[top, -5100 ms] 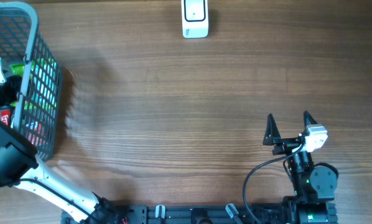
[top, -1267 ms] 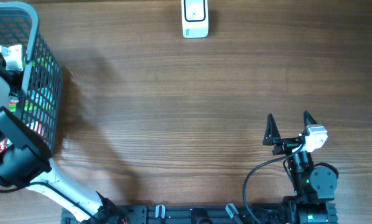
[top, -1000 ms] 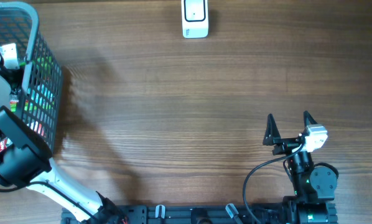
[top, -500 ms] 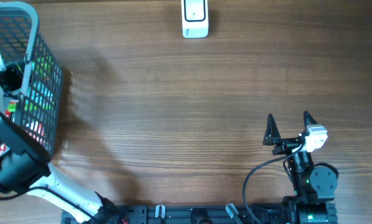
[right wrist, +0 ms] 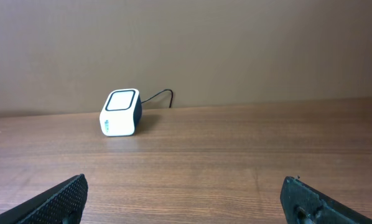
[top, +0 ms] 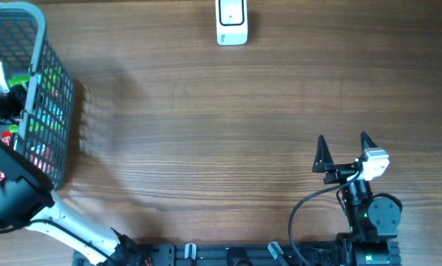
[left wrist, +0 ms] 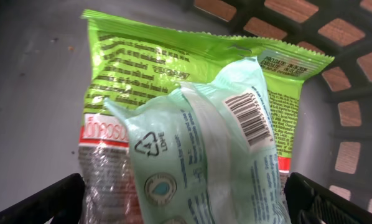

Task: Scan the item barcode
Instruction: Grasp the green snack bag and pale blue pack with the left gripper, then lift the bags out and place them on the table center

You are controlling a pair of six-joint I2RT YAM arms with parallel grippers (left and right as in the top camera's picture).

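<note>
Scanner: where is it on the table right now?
Overhead, the scanner stands at the far edge of the table, near the middle, well right of the basket at the left edge.

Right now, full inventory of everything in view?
table: one, brown wood, under everything
basket: one, grey mesh, far left edge of table
scanner: one, white, top centre of table, cable behind it
green packet: one, bright green, on the basket floor
pouch: one, pale teal, see-through, lying on the green packet, barcode facing up
left gripper: one, black, open, inside the basket above the pouch
right gripper: one, black, open, bottom right, holding nothing
</note>
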